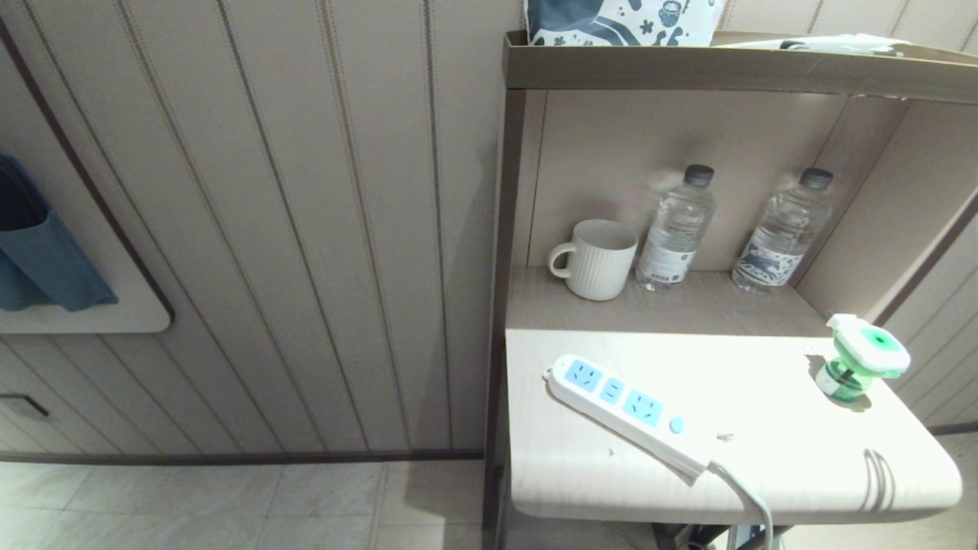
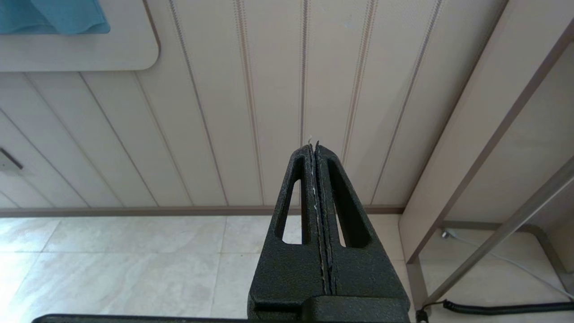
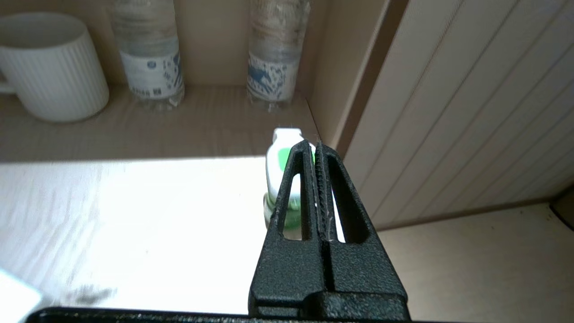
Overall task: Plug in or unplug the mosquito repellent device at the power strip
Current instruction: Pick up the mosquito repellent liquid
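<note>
Nearest, the right tool hangs short of the desk with its fingers pressed flat together on nothing; the mosquito repellent device lies just past its tips, apart from them. The left tool is also fully closed and empty, low at the left, facing the panelled wall above the tiled floor.

On the desk's near left part lies the power strip, set at a slant, its three blue socket faces bare and its white cord running off the near edge. The device is well apart from it at the right edge of the desk, tilted over, with its green head up and its small greenish bottle toward the desk surface; it is not plugged in.

Farther back, in the open shelf recess, a white ribbed mug stands at the left; its inside cannot be seen. Right of it stand two capped clear water bottles, both holding clear liquid. On the top shelf at the far end sits a patterned bag.
</note>
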Robot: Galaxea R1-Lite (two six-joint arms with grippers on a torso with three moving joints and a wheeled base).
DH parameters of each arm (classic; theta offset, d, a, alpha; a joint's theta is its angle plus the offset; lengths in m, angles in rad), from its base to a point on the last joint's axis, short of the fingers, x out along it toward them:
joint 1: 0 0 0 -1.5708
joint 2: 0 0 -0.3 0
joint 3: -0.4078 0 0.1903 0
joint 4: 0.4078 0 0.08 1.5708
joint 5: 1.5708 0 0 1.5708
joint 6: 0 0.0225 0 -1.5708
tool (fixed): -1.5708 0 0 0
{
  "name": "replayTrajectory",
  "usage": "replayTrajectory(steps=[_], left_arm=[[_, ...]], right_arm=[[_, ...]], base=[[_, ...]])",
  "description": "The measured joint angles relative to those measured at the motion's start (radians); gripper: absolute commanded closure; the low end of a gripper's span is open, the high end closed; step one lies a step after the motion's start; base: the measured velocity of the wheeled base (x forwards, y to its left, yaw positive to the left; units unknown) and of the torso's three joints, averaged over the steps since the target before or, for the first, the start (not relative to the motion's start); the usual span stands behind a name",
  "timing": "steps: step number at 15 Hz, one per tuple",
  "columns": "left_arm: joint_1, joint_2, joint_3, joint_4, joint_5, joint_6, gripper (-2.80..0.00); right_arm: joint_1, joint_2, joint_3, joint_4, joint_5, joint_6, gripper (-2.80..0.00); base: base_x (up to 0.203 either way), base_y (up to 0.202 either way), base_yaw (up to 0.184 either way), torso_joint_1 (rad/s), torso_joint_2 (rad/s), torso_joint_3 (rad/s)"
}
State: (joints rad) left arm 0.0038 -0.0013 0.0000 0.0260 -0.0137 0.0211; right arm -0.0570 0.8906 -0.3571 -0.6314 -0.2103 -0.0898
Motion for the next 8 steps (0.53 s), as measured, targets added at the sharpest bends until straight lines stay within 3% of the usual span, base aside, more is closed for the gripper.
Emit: replayTrajectory(steps=[4, 8], left_arm=[[0.000, 0.000, 0.000, 0.000, 0.000, 0.000, 0.00], [0.000, 0.000, 0.000, 0.000, 0.000, 0.000, 0.00]], right_arm=[[0.003, -0.308, 0.013, 0.376, -0.001, 0.000, 0.00], [0.017, -0.579, 0.204, 0.552, -0.003, -0.036, 0.00]], base=[[0.000, 0.000, 0.000, 0.000, 0.00, 0.000], [0.000, 0.000, 0.000, 0.000, 0.00, 0.000]])
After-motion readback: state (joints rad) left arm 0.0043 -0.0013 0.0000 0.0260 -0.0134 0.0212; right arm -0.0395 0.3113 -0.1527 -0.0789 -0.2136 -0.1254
